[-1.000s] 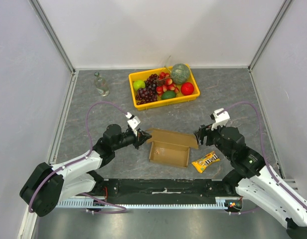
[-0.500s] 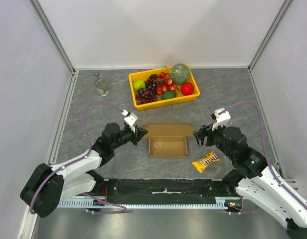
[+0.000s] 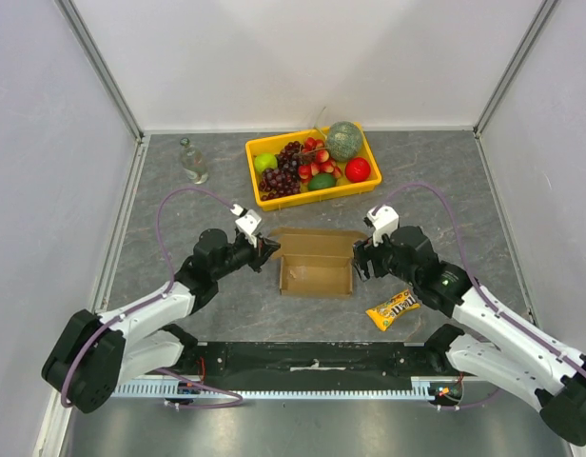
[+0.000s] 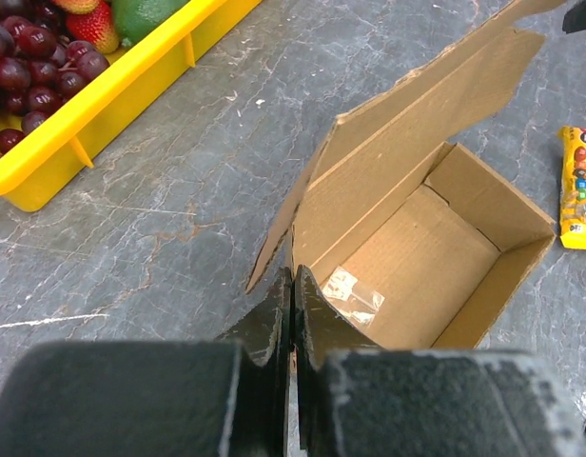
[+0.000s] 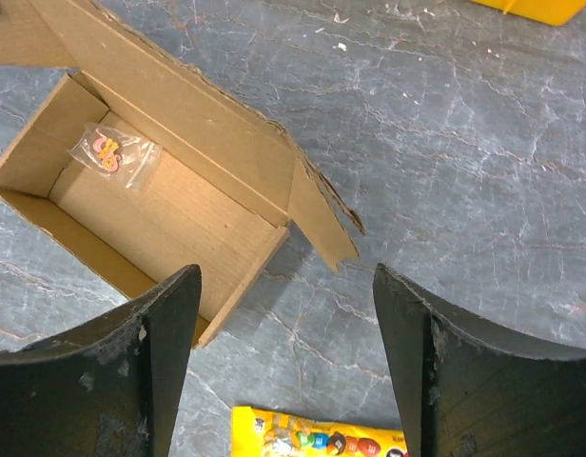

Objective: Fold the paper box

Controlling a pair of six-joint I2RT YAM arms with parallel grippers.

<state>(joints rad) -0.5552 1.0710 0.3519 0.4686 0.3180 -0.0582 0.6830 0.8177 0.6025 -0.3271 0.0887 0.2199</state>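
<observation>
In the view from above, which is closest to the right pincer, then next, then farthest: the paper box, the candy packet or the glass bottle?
1. The paper box, just left of the right pincer.
2. The candy packet, nearer the arm bases, slightly right.
3. The glass bottle, far back on the left.

Yellow tray (image 3: 317, 197), far centre of grey marbled surface (image 3: 445, 190), holding dark grapes (image 3: 285, 171), strawberries (image 3: 317, 162), green melon (image 3: 344, 140) and red fruit (image 3: 358, 169). Clear glass bottle (image 3: 192, 160), far left. Yellow candy packet (image 3: 392, 309), lying flat, near right.
</observation>
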